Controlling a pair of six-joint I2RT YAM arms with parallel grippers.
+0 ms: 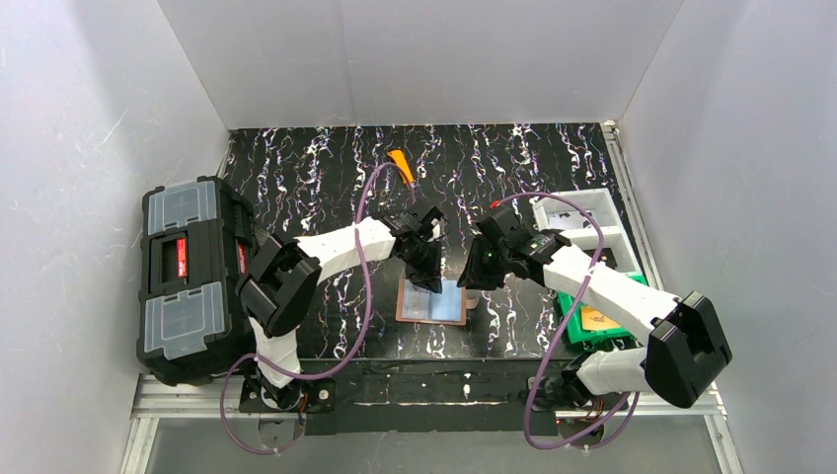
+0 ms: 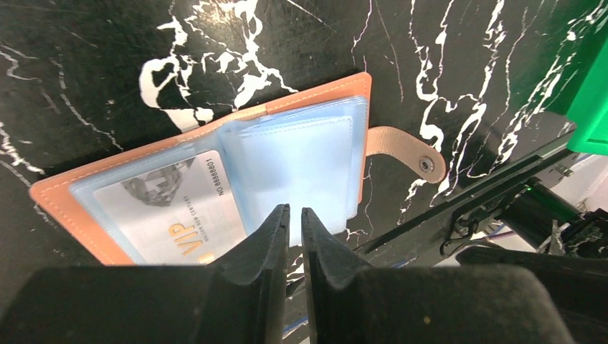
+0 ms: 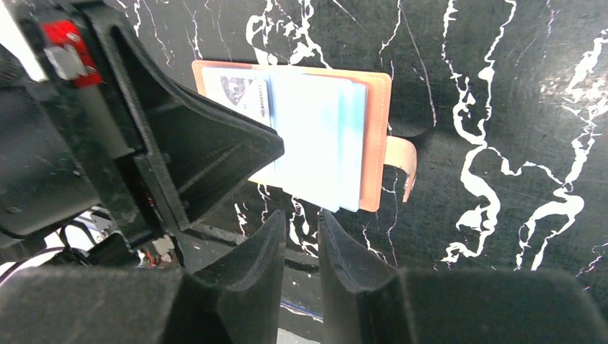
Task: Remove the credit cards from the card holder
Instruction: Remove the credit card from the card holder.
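left gripper all but closed, empty, over the open card holder lying flat near-centre; right gripper slightly parted, empty. you pin the holder, ease the credit card from its sleeve.

Only readable stuff is on the pale card in a clear sleeve of the open card holder: gold "VIP", plus "NO 8888801" or close to that. The tiny line beside VIP is too small. The red label on the far-left toolbox is unreadable.
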